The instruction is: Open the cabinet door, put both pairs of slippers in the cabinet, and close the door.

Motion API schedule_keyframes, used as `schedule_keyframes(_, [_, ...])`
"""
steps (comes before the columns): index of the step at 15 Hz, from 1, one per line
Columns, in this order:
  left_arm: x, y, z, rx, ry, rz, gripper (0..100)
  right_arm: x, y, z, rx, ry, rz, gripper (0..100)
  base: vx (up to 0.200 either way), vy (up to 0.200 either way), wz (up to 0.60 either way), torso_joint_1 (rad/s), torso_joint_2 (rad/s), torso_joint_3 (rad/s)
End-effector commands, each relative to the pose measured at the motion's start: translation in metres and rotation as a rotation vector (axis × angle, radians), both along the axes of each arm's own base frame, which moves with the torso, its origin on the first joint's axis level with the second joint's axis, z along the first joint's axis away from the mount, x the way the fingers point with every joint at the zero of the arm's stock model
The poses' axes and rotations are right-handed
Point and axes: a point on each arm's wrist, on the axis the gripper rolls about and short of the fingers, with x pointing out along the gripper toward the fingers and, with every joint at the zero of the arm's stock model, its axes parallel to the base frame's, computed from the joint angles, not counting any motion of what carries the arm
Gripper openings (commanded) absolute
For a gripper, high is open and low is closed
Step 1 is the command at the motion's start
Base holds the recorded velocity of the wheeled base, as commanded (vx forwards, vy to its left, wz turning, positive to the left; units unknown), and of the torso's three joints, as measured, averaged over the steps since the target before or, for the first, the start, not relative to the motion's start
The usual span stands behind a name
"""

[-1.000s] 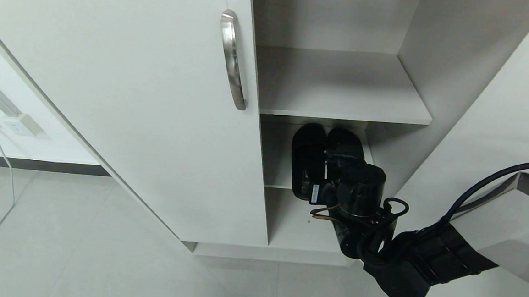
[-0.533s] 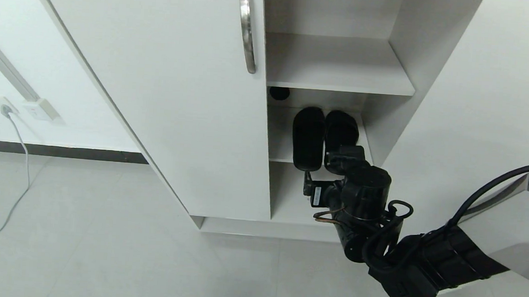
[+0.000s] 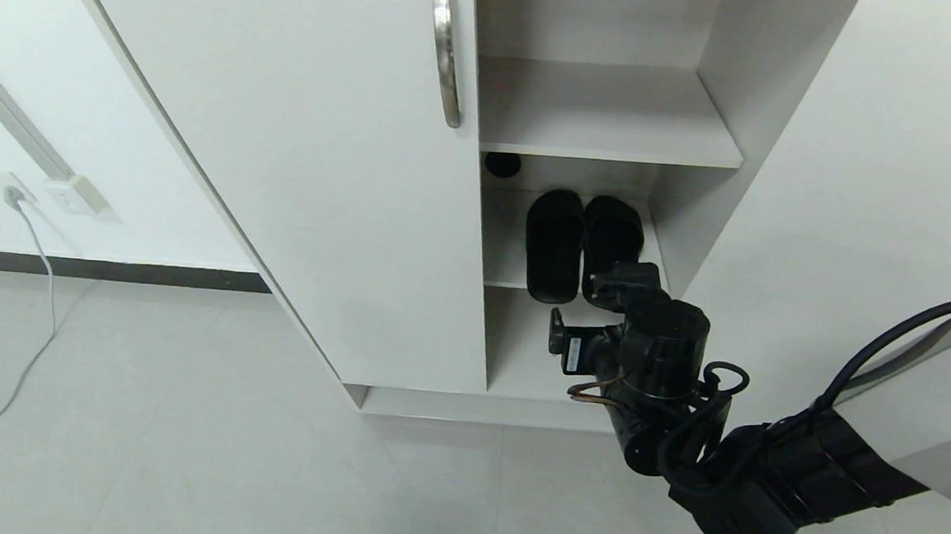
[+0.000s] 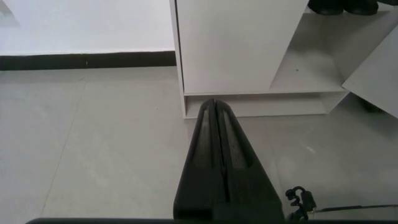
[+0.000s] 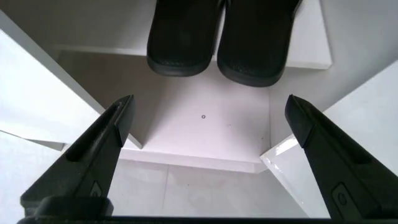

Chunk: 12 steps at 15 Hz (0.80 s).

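Observation:
One pair of black slippers (image 3: 583, 242) lies side by side on the cabinet's middle shelf (image 3: 503, 244), heels at its front edge. They also show in the right wrist view (image 5: 214, 37) and in the left wrist view (image 4: 342, 6). My right gripper (image 3: 616, 282) hangs just in front of the heels, over the bottom shelf (image 5: 205, 130). It is open (image 5: 209, 106), with nothing between its fingers. The cabinet's right door (image 3: 859, 200) stands open beside my right arm. My left gripper (image 4: 214, 104) is shut and empty, low over the floor and pointing at the cabinet's base.
The left door (image 3: 300, 165) is closed and has a metal handle (image 3: 446, 50). A bare upper shelf (image 3: 601, 109) sits above the slippers. A dark round shape (image 3: 501, 165) shows at the back. A wall socket (image 3: 11, 193) with a cable (image 3: 36, 298) is at the left, above the tiled floor.
The head camera has shifted, so the cabinet sits higher in the picture. My right gripper has drawn back a little from the slippers, which stay on the shelf.

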Motion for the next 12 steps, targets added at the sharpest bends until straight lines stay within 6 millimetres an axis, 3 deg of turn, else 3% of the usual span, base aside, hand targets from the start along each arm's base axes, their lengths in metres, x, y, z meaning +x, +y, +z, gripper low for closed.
schedule_keyframes(1, [0.0001,0.0,0.0,0.001,0.001,0.0,0,-0.0023,-0.0026,0.006,0.005,-0.01,-0.001,100,0.0,0.0,0.0,0.0,0.0,0.0])
schedule_keyframes(5, [0.0001,0.0,0.0,0.001,0.001,0.0,0,-0.005,-0.0052,0.0079,-0.011,-0.011,0.0,100,0.0,0.0,0.0,0.005,0.0,0.068])
schedule_keyframes(12, [0.0002,0.0,-0.0004,0.01,0.003,0.0,0,-0.0047,-0.0089,0.0093,-0.031,-0.013,-0.004,100,0.0,0.0,0.0,0.002,0.0,0.198])
